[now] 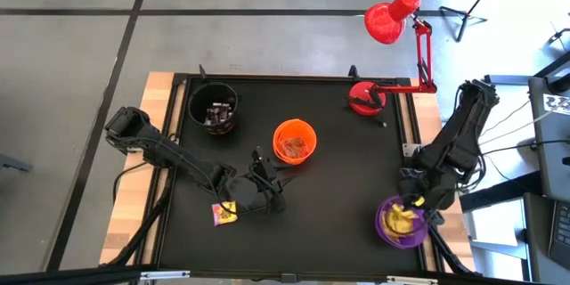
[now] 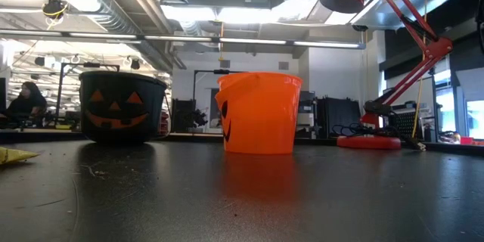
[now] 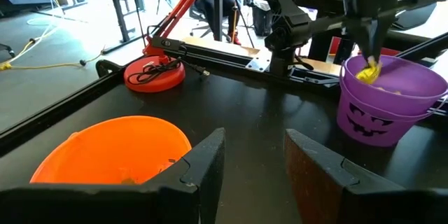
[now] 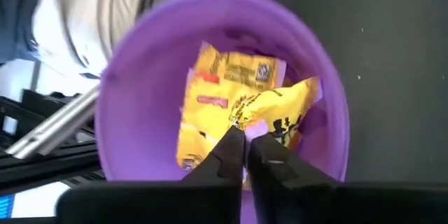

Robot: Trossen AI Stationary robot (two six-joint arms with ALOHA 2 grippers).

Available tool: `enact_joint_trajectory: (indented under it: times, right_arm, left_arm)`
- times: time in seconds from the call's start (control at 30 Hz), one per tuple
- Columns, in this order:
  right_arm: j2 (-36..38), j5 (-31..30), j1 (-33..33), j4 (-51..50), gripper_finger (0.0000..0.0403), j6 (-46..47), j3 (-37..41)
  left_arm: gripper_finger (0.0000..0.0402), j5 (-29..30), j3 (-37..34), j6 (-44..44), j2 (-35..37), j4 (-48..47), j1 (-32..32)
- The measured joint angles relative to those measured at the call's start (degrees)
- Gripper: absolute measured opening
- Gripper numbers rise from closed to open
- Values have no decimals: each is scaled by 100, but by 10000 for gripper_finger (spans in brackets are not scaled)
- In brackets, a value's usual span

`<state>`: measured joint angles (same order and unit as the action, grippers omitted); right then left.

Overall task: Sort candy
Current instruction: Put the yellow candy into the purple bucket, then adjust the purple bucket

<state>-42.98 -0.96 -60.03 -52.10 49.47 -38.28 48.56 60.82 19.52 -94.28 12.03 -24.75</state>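
The right tool [image 4: 245,136] was seen directly above the purple cup [image 1: 400,223], near the counter's [image 1: 338,187] front right corner, fingers pinched together on the corner of a yellow candy wrapper [image 4: 280,112] w/ dark print. A second yellow candy [image 4: 210,105] was seen lying flat inside the same cup, under the held one. In the left wrist view the held piece [image 3: 369,73] was shown hanging just over the cup's rim.

The left tool [image 3: 255,161] was held low over the counter, in front of the orange cup [image 1: 294,141], fingers apart w/ nothing between them. One more yellow candy w/ pink marks [image 1: 223,214] was seen on the counter just beside the left arm. Dark wrapped pieces [image 1: 217,114] were seen in the black cup [image 1: 213,107] at the back left; some were also in the orange cup. A red desk lamp [image 1: 392,18] stood at the back right.
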Motion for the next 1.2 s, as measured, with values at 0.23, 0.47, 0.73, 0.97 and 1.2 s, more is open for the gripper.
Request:
enact_joint_trajectory:
  times: [0.23,0.47,0.73,0.97,1.2]
  right_arm:
    - [-118,5,0,4,92,-18,222]
    - [-260,-610,2,-63,145,-332,247]
    - [-264,-1742,4,-306,144,-750,247]
    - [-264,-2681,4,-353,143,-1050,247]
    - [-264,-3500,202,-194,143,-1097,247]
  left_arm:
    - [137,0,0,-1,0,-2,0]
    - [137,0,0,-1,0,-4,0]
    - [137,2,0,133,0,-54,2]
    - [137,23,0,291,0,-175,37]
    - [137,41,0,432,0,-261,106]
